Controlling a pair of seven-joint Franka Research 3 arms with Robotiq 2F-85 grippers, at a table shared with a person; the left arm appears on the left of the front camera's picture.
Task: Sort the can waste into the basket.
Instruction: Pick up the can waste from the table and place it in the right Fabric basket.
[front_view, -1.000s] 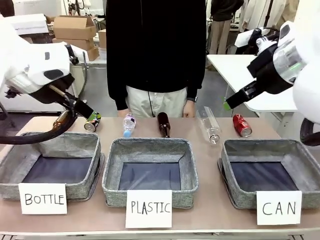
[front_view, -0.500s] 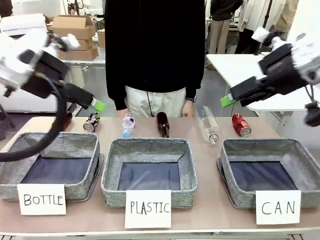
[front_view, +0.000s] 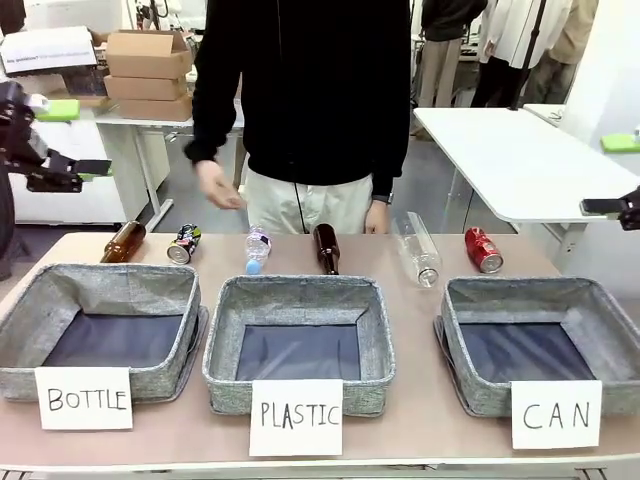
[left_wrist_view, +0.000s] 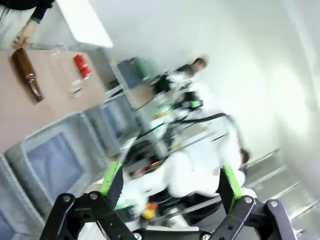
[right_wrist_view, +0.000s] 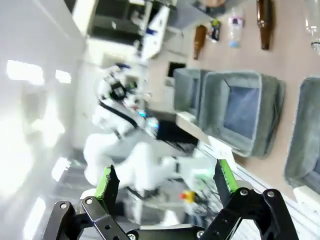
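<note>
Progress: nothing sorted yet. CAN basket (front_view: 541, 352) at near right holds nothing visible. Red can (front_view: 484, 250) lies on its side on the table just beyond that basket's far rim. Dark printed can (front_view: 184, 244) lies far left, beside a brown bottle (front_view: 123, 242), behind the BOTTLE basket (front_view: 99, 330). Both remain to be moved.

Left gripper (left_wrist_view: 170, 182): fingers spread wide, empty, raised off the table. Right gripper (right_wrist_view: 167, 182): likewise spread, holding nothing. Person's hand (front_view: 218, 186) hovers loosely open above the far left of the table, touching nothing.
</note>
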